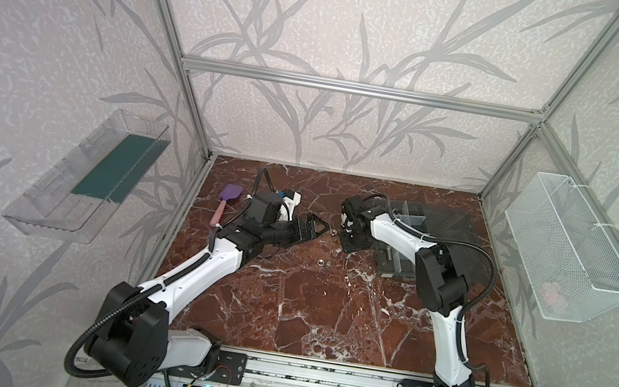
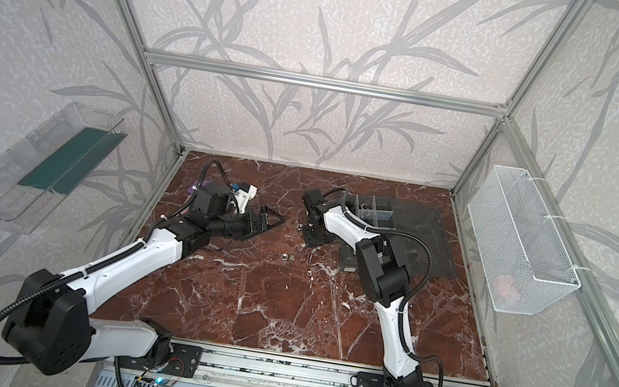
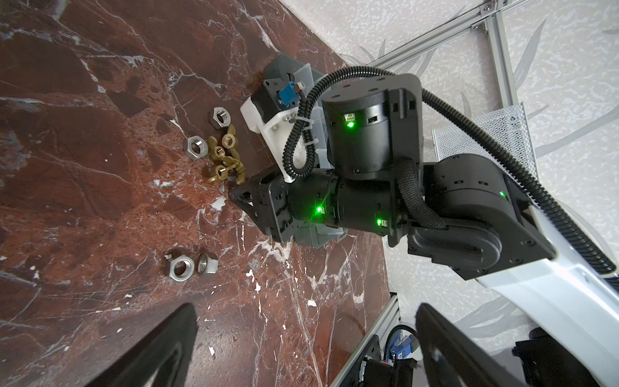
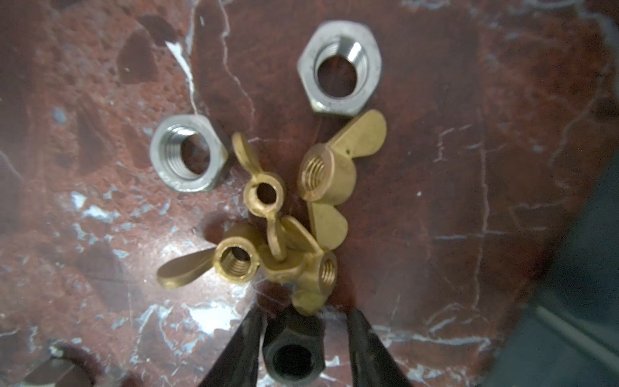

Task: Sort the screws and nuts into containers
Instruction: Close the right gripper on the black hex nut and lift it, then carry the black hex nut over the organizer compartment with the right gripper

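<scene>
In the right wrist view my right gripper (image 4: 303,321) points down at the marble with a black nut (image 4: 294,355) between its fingers. One finger touches the nut and a gap shows at the other. Just beyond lies a heap of brass wing nuts (image 4: 291,217) with two silver nuts (image 4: 340,67) (image 4: 189,157). Two more silver nuts (image 1: 321,263) lie together nearer the front. My left gripper (image 3: 306,335) is open and empty, hovering left of the heap (image 1: 313,226). The containers (image 1: 407,218) stand behind my right arm, lid folded open. The screws are out of view.
A purple spatula (image 1: 229,198) lies at the back left of the table. A clear shelf (image 1: 91,177) hangs on the left wall. A white mesh basket (image 1: 568,248) hangs on the right wall. Aluminium posts frame the table's corners.
</scene>
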